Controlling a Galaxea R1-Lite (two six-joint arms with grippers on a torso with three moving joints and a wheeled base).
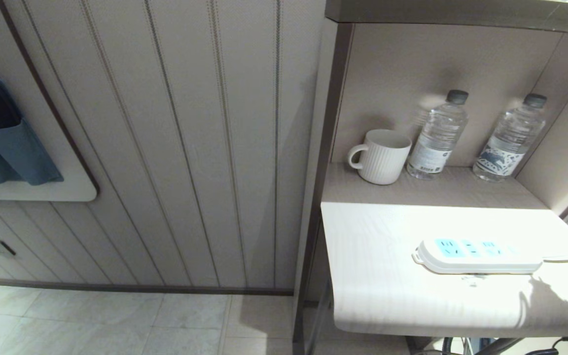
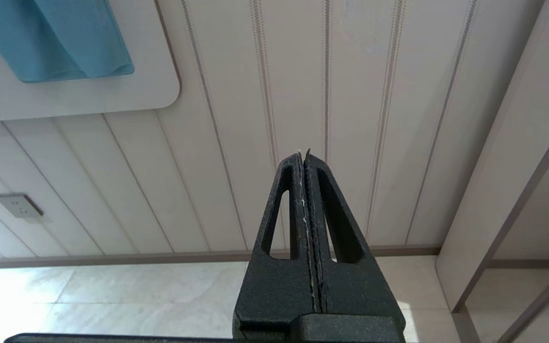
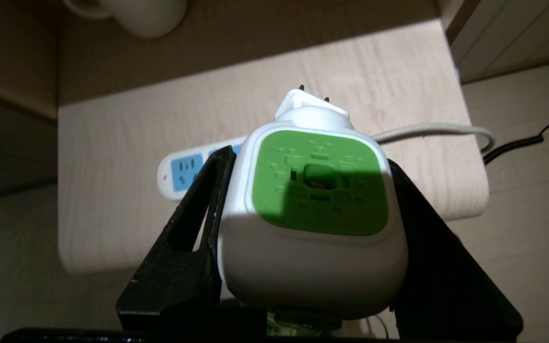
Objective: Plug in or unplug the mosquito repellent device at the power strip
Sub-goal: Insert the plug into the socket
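Right gripper (image 3: 303, 209): clamped on mosquito repellent device (image 3: 312, 224) — prongs clear of sockets
Power strip (image 3: 184, 171): just beyond the held device; on tabletop (image 3: 112, 143)
Left gripper (image 2: 305, 162): fingers together; well apart

matte black fingers (image 2: 281, 224) (triangular cutouts), ridged pads

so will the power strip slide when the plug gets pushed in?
Probably: the power strip lies loose on a smooth shelf, nothing bracing it. It looks stiff and light; only its thin cord trails off.
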